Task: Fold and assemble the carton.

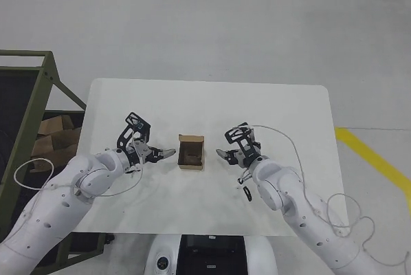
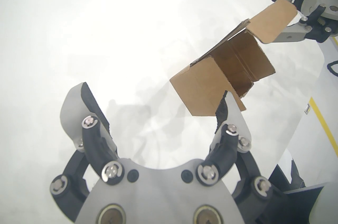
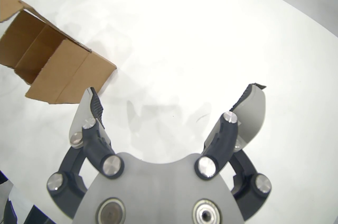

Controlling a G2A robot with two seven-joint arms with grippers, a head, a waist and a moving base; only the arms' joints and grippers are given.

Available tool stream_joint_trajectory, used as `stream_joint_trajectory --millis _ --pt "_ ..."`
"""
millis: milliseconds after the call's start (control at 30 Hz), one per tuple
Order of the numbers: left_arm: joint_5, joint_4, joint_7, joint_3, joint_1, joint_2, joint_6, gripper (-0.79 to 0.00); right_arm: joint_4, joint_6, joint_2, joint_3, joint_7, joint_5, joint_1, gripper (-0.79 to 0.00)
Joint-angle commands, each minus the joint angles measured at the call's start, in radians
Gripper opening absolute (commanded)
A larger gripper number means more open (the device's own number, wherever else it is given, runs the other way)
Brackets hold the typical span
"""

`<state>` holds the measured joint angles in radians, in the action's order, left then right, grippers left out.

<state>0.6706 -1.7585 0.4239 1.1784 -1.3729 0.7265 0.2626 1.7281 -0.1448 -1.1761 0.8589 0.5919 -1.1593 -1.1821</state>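
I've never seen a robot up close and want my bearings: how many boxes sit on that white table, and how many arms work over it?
Cardboard carton: 1
Robot arms, left arm and right arm: 2
Total: 3

No legible print on the carton (image 1: pixel 191 152) or the white table (image 1: pixel 205 103).
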Motion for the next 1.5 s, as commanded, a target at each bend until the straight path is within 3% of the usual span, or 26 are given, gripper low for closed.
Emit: stream_joint_trajectory --millis 0,433,1467 --pt "0.001 0.005 0.000 -0.013 0.009 0.006 -0.003 0.000 -0.029 -0.055 -0.007 -0.008 0.013 -0.032 0.014 0.000" --pt "0.003 0.029 0.031 -0.060 0.051 0.038 -0.041 0.000 -0.068 -0.068 -0.051 -0.062 -0.006 -0.022 0.056 0.000" --pt "0.000 0.072 0.094 -0.108 0.101 0.096 -0.093 0.000 -0.091 0.043 -0.099 -0.071 -0.034 -0.017 0.052 0.000"
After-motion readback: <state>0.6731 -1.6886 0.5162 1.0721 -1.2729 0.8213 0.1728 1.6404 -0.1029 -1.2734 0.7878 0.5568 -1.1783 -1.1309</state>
